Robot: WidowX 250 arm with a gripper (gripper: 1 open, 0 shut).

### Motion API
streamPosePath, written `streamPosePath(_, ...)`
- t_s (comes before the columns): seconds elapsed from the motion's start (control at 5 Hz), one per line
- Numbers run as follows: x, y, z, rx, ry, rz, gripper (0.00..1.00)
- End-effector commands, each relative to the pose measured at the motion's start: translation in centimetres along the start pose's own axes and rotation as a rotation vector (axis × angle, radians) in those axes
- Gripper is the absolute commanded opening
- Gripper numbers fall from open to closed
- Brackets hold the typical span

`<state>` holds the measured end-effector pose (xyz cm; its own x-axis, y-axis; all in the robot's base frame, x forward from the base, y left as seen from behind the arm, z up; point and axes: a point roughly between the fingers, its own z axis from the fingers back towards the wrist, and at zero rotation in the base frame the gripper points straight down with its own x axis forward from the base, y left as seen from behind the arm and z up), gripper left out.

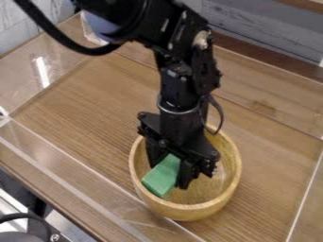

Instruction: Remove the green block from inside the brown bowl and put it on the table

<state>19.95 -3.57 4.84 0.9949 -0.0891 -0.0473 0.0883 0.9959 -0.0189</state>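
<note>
Lift-out step: fingers (175, 168) part-open, clamped on green block (161, 176), tilted, low inside brown bowl (225, 200). Next: raise clear of rim, carry sideways, set down on bare worktop (101, 104).

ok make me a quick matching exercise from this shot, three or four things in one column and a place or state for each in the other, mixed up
Column 1
1. flat bright green block
2. round light brown wooden bowl
3. brown wood-grain table
4. black gripper

Column 2
a. stands on the tabletop, near its front edge
b. points straight down into the bowl
c. tilted between the jaws, over the bowl's inside
d. ringed by clear acrylic walls

Pairs: 1-c, 2-a, 3-d, 4-b
</note>
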Motion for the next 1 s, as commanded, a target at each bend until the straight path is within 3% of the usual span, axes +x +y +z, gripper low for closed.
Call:
streamPosePath(0.0,0.9,0.2,1.9,-0.008,-0.058,0.012,0.00)
streamPosePath(0.8,0.5,0.6,3.3,-0.015,-0.065,0.035,0.00)
